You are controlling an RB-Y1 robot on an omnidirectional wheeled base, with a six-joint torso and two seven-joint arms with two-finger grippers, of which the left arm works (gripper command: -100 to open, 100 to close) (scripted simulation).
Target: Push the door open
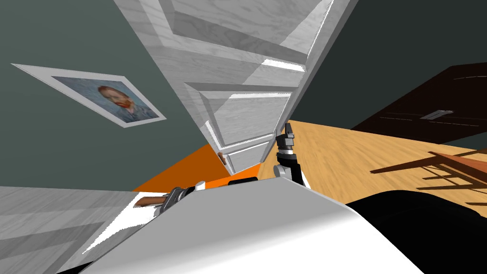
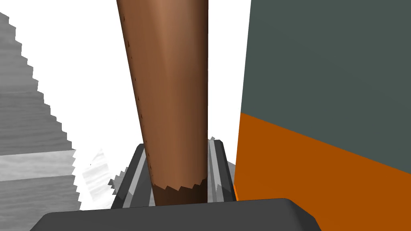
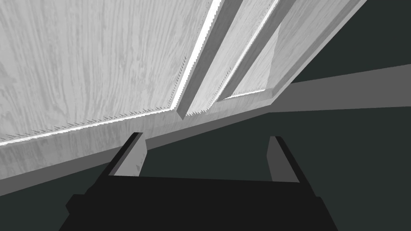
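Door [image 1: 247,114], white-grey and panelled, looks partly swung, just ahead of the right tool [image 3: 206,138]. That tool's two fingers are spread apart with nothing between them. The panelled face lies close beside one finger, though I cannot tell whether it touches. The placing suits a push, with the side of the tool set against the face near the door's edge. A small brown knob [image 1: 221,158] sits low on the same face.

The left tool [image 2: 178,144] is clamped on a brown handle [image 2: 172,80], its fingers pressing the sides. The handle juts from a white, wood-grained surface [image 1: 43,219] right by that tool; I cannot tell whether this is a second leaf. The hold probably steadies or unlatches it.

Beyond the left tool the floor is orange [image 2: 305,172]; past the right tool it turns to light wood planking [image 1: 342,157]. The walls are dark green [image 1: 57,138], one carrying a framed portrait [image 1: 114,100]. A dark brown piece of furniture [image 1: 428,114] stands well beyond the right tool.
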